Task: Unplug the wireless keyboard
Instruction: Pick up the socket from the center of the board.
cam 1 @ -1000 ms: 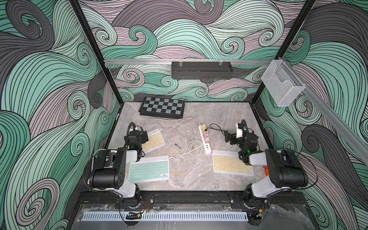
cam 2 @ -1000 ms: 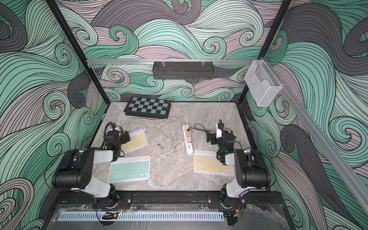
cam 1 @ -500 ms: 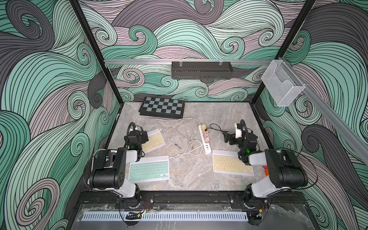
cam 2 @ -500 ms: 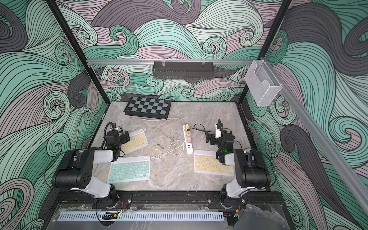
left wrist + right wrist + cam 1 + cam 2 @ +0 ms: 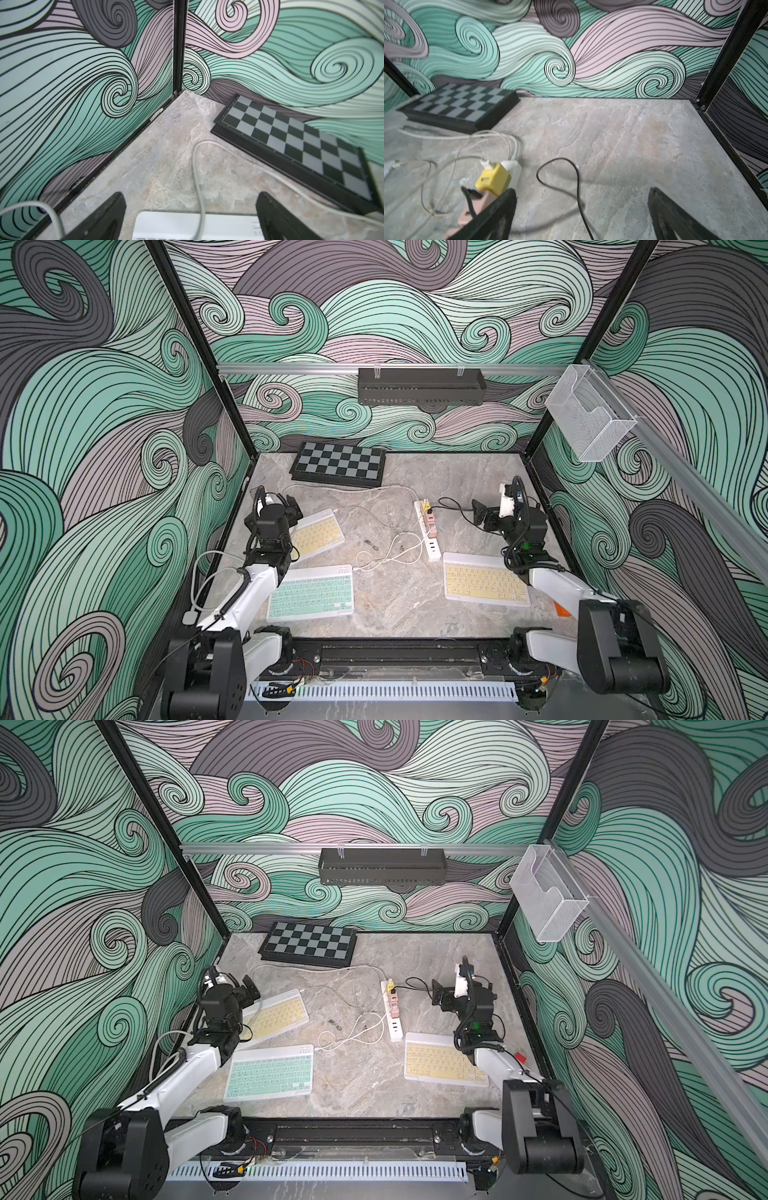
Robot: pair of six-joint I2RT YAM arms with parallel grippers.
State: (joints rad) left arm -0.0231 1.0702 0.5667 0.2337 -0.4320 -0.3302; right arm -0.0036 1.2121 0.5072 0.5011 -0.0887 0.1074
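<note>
Plainly, both tools stand released, black fingers spread wide and nothing gripped. The left tool (image 5: 190,197) hangs over the far edge of the left yellow keyboard (image 5: 318,536), which lies at an angle on the left side of the desk (image 5: 415,605). In the left wrist view that keyboard's white rim sits between the fingers (image 5: 116,205). A white cable (image 5: 196,166) runs from the rim out over the marbled surface and bends along the chessboard (image 5: 291,141) at the back wall.

The green keyboard (image 5: 311,598) lies near the front, just beside the left arm, and a thin white lead (image 5: 386,560) loops from its far right corner toward the power strip (image 5: 432,545) in the middle. The right yellow keyboard (image 5: 484,585) lies at the front right, partly under the right arm.

The right tool (image 5: 582,191) is near the strip's far end but apart from it in both top views. The right wrist view shows a yellow charger (image 5: 493,179) and a pink adapter (image 5: 477,204) plugged into the strip. A black cable (image 5: 577,187) curls on the desk between the fingers.
</note>
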